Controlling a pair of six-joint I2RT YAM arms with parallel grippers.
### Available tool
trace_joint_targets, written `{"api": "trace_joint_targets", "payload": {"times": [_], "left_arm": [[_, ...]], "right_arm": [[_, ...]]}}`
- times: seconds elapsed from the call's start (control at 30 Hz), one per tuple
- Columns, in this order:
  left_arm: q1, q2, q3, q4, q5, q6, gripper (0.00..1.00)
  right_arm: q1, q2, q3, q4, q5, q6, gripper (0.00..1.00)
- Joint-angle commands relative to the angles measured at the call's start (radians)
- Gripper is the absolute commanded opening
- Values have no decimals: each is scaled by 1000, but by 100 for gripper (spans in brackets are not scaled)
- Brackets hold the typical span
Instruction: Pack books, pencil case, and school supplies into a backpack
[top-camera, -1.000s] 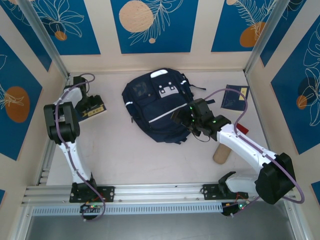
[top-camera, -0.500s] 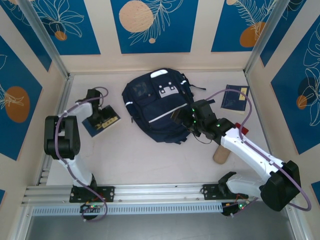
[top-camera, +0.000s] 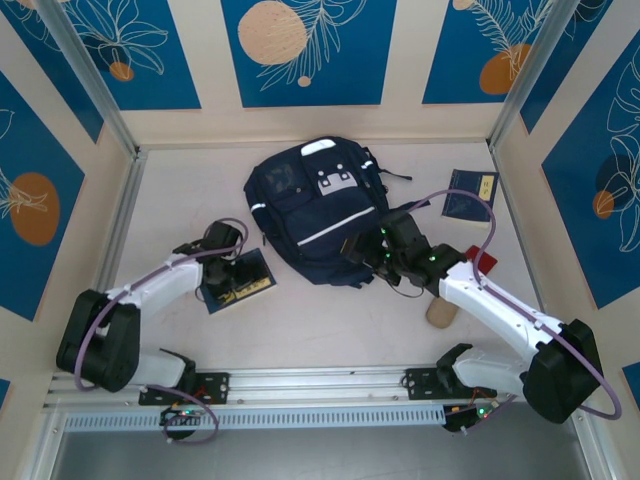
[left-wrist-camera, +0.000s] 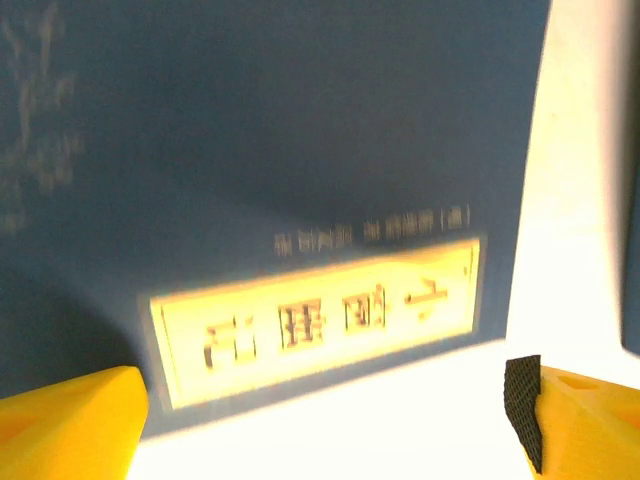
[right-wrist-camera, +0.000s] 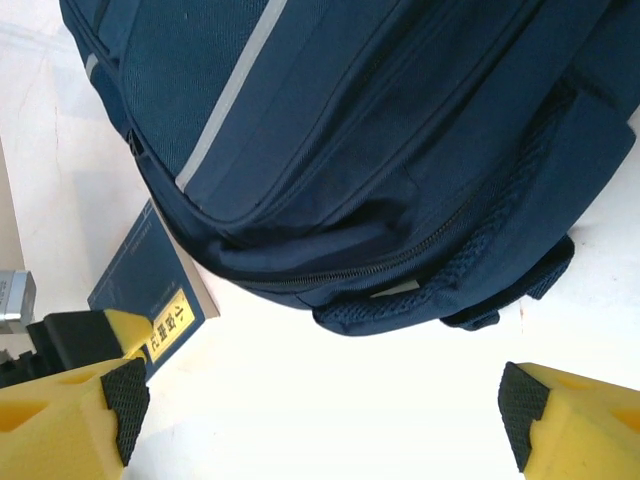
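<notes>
Packing has barely begun, as far as the pictures show: nothing is visibly in the backpack (top-camera: 310, 215) yet. It lies flat mid-table with its grey patch up, and the zip seen from the right wrist looks closed, so opening it probably comes first.

2 books are out on the table (top-camera: 300, 330). The near book (top-camera: 245, 285) lies label up just left of the backpack's lower corner, under the left gripper (left-wrist-camera: 325, 405). That gripper's fingers (left-wrist-camera: 70, 420) are spread wide over the cover. I cannot tell whether the tips press on the cover, but they clasp nothing. The far book (top-camera: 470, 195) lies untouched to the right of the backpack, well apart from both arms.

The right gripper (right-wrist-camera: 320, 410) hangs just off the backpack's lower right edge, fingers released and empty, facing the padded bottom and the zip line.

A tan roll (top-camera: 440, 310) and a small red item (top-camera: 487, 262) lie by the right arm. They are perhaps the pencil case and supplies, though they are too small to tell.

Left to do, by my reading: open the backpack, put in both books and then the small things.
</notes>
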Motion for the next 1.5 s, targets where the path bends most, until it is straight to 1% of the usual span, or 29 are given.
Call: {"api": "trace_joint_targets", "payload": {"times": [0.0, 0.07, 0.13, 0.17, 0.3, 0.37, 0.53, 0.63, 0.8, 0.93, 1.07, 1.23, 1.3, 1.37, 1.47], "left_arm": [[3, -63, 87, -172, 18, 85, 95], [18, -62, 164, -235, -17, 173, 96], [41, -31, 234, -286, -58, 251, 98], [58, -5, 267, -300, -71, 286, 99], [129, 117, 368, -306, -97, 397, 100], [172, 178, 409, -305, -118, 418, 100], [252, 298, 470, -266, -96, 469, 100], [277, 346, 484, -242, -84, 482, 100], [299, 410, 479, -215, -102, 488, 100], [302, 445, 454, -204, -107, 494, 100], [301, 432, 391, -168, -110, 494, 100], [301, 429, 381, -208, -123, 482, 100], [301, 409, 363, -201, -104, 477, 100], [301, 392, 331, -168, -52, 474, 100], [295, 371, 303, -167, -30, 460, 100]], "right_arm": [[33, -13, -10, -7, -27, -20, 93], [50, -6, -3, -14, -27, -19, 94], [73, 4, 0, -15, -22, -16, 97], [84, 7, 2, -15, -16, -16, 100], [118, 25, 12, -26, 3, -9, 99], [128, 29, 15, -27, 1, -2, 99], [136, 40, 23, -26, -22, -4, 100], [136, 45, 23, -29, -30, -7, 100], [139, 45, 34, -56, -41, 1, 100], [150, 38, 46, -87, -16, 15, 99], [154, 44, 56, -96, -4, 32, 99], [191, 59, 88, -146, 45, 57, 99], [206, 61, 93, -154, 58, 65, 99], [213, 62, 90, -153, 65, 68, 99], [213, 69, 96, -160, 64, 58, 99]]}}
